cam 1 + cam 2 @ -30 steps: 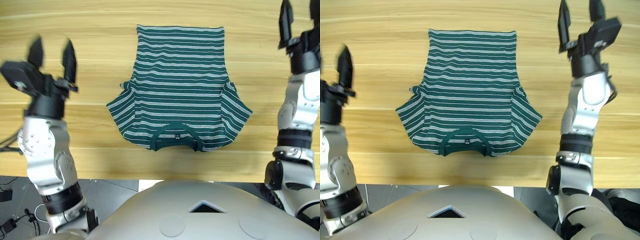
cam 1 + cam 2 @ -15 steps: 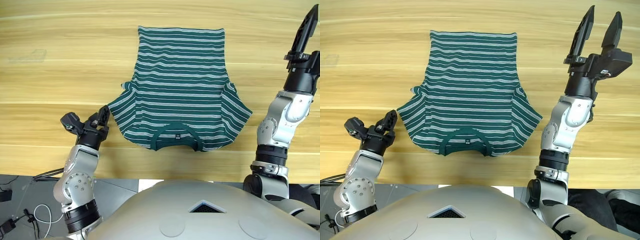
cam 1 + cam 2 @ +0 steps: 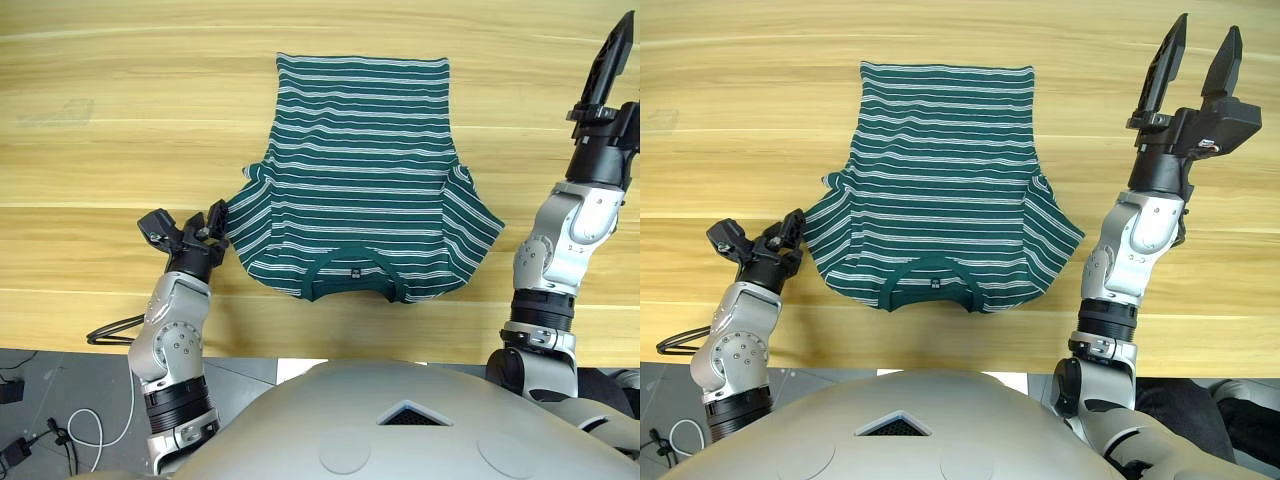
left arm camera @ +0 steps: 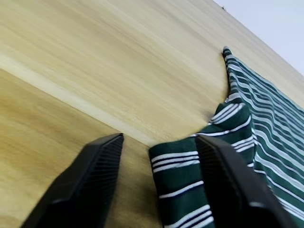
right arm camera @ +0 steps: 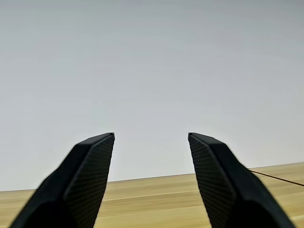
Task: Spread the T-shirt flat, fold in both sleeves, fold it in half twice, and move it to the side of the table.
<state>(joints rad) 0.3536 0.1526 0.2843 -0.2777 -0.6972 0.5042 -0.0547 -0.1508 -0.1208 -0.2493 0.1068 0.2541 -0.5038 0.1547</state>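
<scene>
A dark green T-shirt (image 3: 362, 170) with white stripes lies flat on the wooden table (image 3: 120, 120), collar toward me and both short sleeves spread out. My left gripper (image 3: 187, 226) is open, low on the table, right beside the tip of the left sleeve (image 4: 190, 190); in the left wrist view the sleeve edge lies between the two fingers (image 4: 95, 175). My right gripper (image 3: 1195, 65) is open and raised high, well to the right of the shirt and clear of it, with its fingertips pointing up and away.
Bare wood runs along both sides of the shirt and beyond its hem. The table's front edge (image 3: 80, 345) lies just below the collar, with cables (image 3: 70, 430) on the floor at the lower left.
My left gripper came down from high on the left to the table by the left sleeve, then closed in on the sleeve tip. My right arm shifted a little sideways earlier, then held still.
</scene>
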